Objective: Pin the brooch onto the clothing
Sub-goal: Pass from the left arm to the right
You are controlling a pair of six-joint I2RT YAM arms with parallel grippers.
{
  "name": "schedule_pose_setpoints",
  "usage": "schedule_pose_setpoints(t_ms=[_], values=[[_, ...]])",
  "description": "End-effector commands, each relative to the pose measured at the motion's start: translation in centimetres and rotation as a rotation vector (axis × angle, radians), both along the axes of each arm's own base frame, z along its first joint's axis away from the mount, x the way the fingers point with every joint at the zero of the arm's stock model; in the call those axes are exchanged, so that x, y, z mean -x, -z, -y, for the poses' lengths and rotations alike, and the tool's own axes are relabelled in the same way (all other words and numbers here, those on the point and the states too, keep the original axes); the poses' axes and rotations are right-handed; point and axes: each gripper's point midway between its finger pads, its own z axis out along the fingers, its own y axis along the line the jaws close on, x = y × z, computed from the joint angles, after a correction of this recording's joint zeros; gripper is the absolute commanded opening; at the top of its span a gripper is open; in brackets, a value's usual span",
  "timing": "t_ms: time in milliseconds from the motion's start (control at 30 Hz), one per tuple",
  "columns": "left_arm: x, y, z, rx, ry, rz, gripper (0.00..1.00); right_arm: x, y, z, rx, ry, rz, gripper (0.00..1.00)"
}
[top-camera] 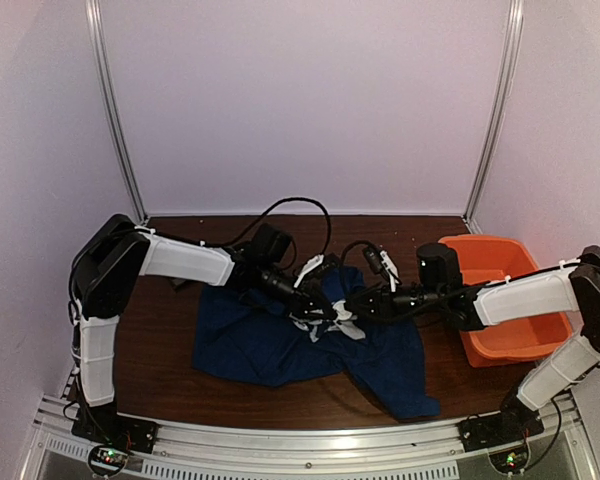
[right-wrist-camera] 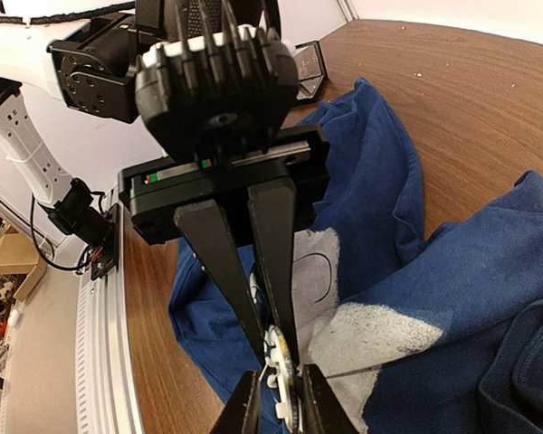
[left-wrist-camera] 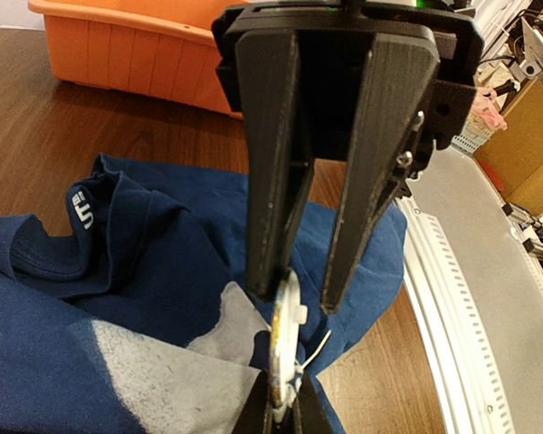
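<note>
The brooch is a thin, pale silvery disc seen edge-on. It sits mid-table, just above the white print of the crumpled navy T-shirt. The left gripper is clamped on it. The right gripper flanks it, fingers parted, with a gap on one side.

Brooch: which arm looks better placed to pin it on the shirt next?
Probably left: the left gripper is shut on the brooch just above the T-shirt, while the right gripper has its jaws apart around it, holding nothing.
</note>
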Motion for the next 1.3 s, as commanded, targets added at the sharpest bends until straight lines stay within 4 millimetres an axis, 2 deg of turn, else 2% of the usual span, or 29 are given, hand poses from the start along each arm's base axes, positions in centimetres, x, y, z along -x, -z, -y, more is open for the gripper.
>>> schedule_pose_setpoints(t_ms=[0,233,433,700,833,967,1000,1033,1067,1167,1267], values=[[0.0,-1.9,0.0,0.042,0.028,0.025,0.0,-0.4,-0.7,-0.2,-0.015,-0.011,0.009,0.16],[0.0,-2.1,0.0,0.045,0.03,0.026,0.0,-0.2,-0.6,-0.4,-0.019,-0.03,-0.003,0.07],[0.0,-2.1,0.0,0.047,0.032,0.024,0.0,-0.1,-0.4,-0.7,-0.019,-0.048,-0.02,0.05],[-0.1,-2.2,0.0,0.047,0.031,0.025,0.0,0.1,-0.2,-0.9,-0.023,-0.068,-0.036,0.08],[-0.1,-2.2,0.0,0.046,0.031,0.025,0.0,0.1,-0.3,-1.0,-0.028,-0.073,-0.039,0.0],[-0.2,-2.3,0.1,0.044,0.026,0.029,0.0,0.3,-0.2,-1.0,-0.029,-0.079,-0.044,0.0],[-0.2,-2.4,0.1,0.041,0.025,0.028,0.03,0.3,-0.3,-1.0,-0.031,-0.078,-0.044,0.0],[-0.2,-2.4,0.1,0.039,0.024,0.028,0.1,0.2,-0.3,-1.0,-0.029,-0.072,-0.046,0.0],[-0.2,-2.6,0.1,0.038,0.025,0.03,0.2,0.1,-0.2,-0.9,-0.024,-0.063,-0.05,0.0],[-0.3,-3.0,0.0,0.041,0.018,0.043,0.36,-0.2,-0.2,-0.8,-0.017,-0.045,-0.065,0.0],[-0.3,-3.6,0.0,0.05,0.017,0.055,0.43,-0.2,0.0,-0.8,-0.005,-0.038,-0.089,0.0]])
